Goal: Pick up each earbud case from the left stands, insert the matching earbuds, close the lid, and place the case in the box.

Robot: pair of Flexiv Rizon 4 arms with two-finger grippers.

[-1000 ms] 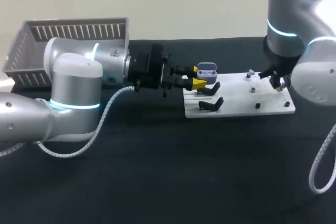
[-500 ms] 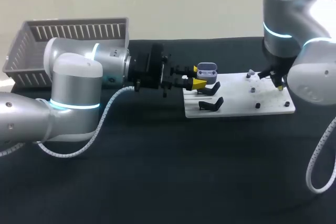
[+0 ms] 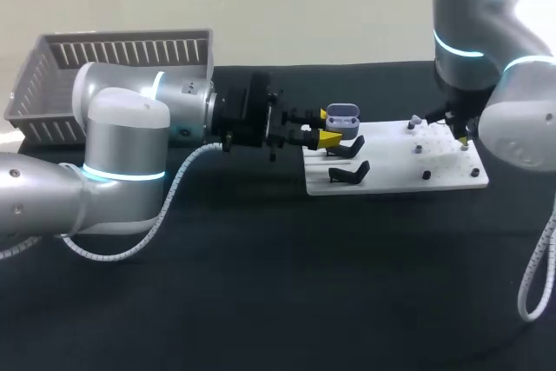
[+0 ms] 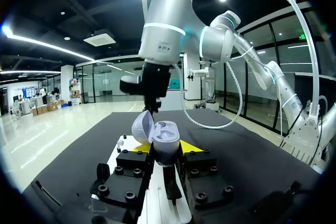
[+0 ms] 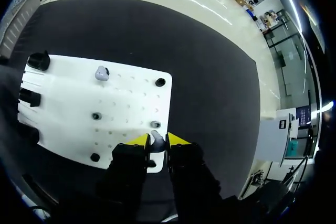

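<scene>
Our left gripper [image 4: 160, 150] clamps earbud case [image 4: 165, 132] (lid open), board [image 3: 391, 176] left edge | our right gripper [image 5: 156, 142] pinches earbud [image 5: 155, 138], right edge

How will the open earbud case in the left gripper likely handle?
The earbud case looks rigid and small, so probably light. Its rounded, glossy shell may slip in the left gripper. The raised lid could swing if bumped.

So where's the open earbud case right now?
Head view: the earbud case sits gripped in the left pincer, over the white board's left end, next to the two black stands.
</scene>
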